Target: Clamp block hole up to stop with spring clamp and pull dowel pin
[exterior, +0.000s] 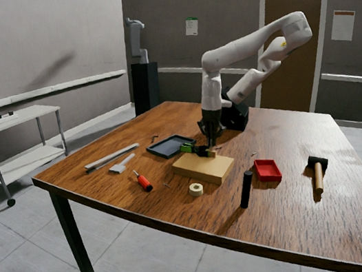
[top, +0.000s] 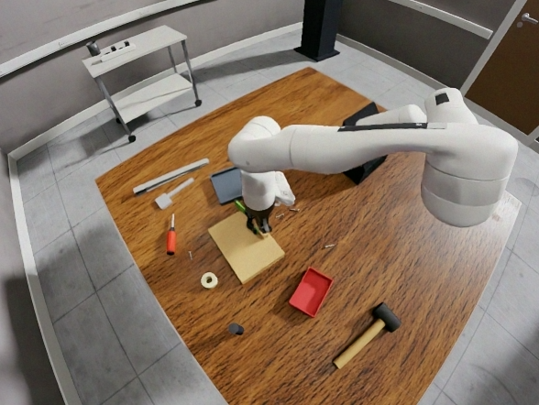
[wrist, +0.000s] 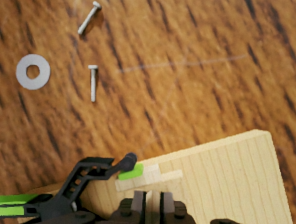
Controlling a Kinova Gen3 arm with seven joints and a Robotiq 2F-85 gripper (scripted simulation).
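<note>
The gripper (top: 264,229) (exterior: 211,146) (wrist: 153,201) points down over the bench board (top: 243,257) (exterior: 202,168) (wrist: 240,170). Its fingers are nearly closed, with the thin pale dowel pin (wrist: 149,201) between them. The spring clamp (top: 240,206) (exterior: 186,148) (wrist: 129,161) has green handles and black jaws and reaches in from the side; a green pad rests against the pale wooden bench stop (wrist: 171,176). The small block is mostly hidden below the fingers. The pin's lower end, the hole and any gap between block and stop are hidden.
A grey tray (top: 225,185) (exterior: 172,146) lies behind the board. A washer (wrist: 33,72) and two screws (wrist: 93,84) lie beyond it. A tape roll (top: 209,280) (exterior: 196,189), screwdriver (top: 170,240), black cylinder (exterior: 246,190), red tray (top: 312,293) (exterior: 268,170) and mallet (top: 362,341) lie around.
</note>
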